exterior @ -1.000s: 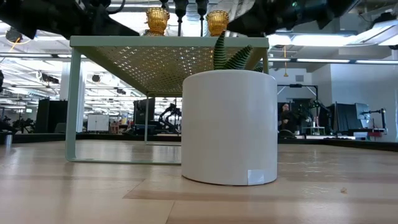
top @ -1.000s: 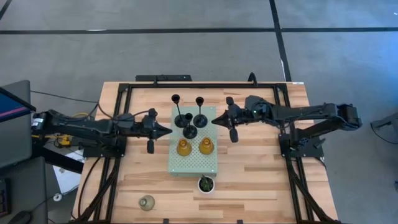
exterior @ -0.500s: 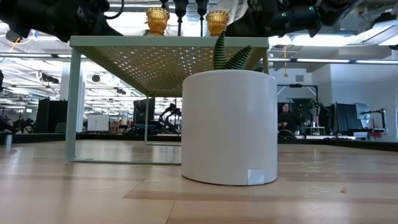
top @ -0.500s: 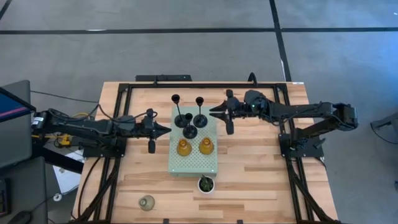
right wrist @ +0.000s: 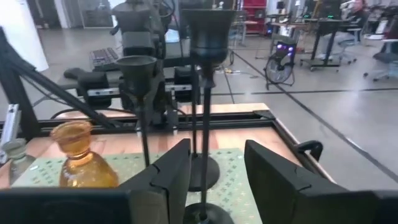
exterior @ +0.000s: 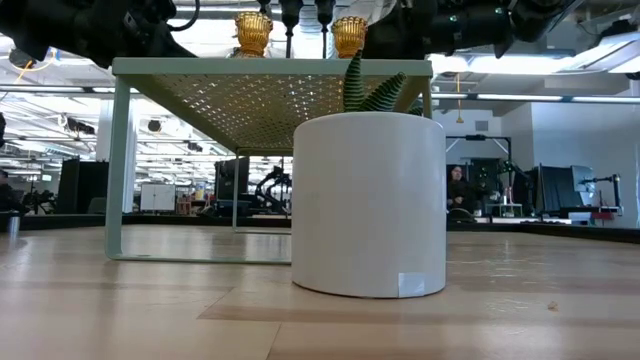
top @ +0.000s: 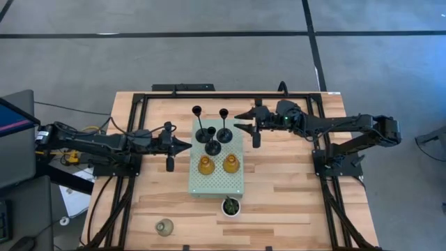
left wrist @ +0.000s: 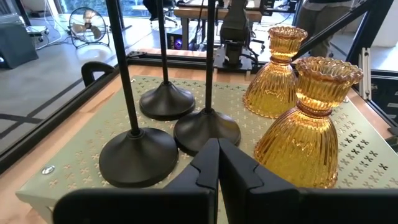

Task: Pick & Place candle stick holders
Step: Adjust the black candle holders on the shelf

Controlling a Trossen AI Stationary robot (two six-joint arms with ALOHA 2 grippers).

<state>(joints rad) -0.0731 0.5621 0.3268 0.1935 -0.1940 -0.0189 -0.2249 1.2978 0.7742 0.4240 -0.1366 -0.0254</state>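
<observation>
From above, my left claw (top: pixel 187 146) sits clenched and empty just left of the pale green board (top: pixel 217 183) mid-table. On the board stand three black candle stick holders (top: pixel 211 141) at the back and two amber ones (top: pixel 218 164) in front. A clear glass holder (top: pixel 164 226) sits alone near the table's front-left. My right claw (top: pixel 239 120) hovers released beside the black holders.

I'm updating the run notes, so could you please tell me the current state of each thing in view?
Three black candle holders: upright on the green board.
Two amber glass holders: upright on the board, side by side.
Clear glass holder: on the table, off the board, near the front edge.
Plant pot: upright, just in front of the board.
Left tool: shut, empty, at the board's left edge.
Right tool: open, empty, beside the black holders.
</observation>
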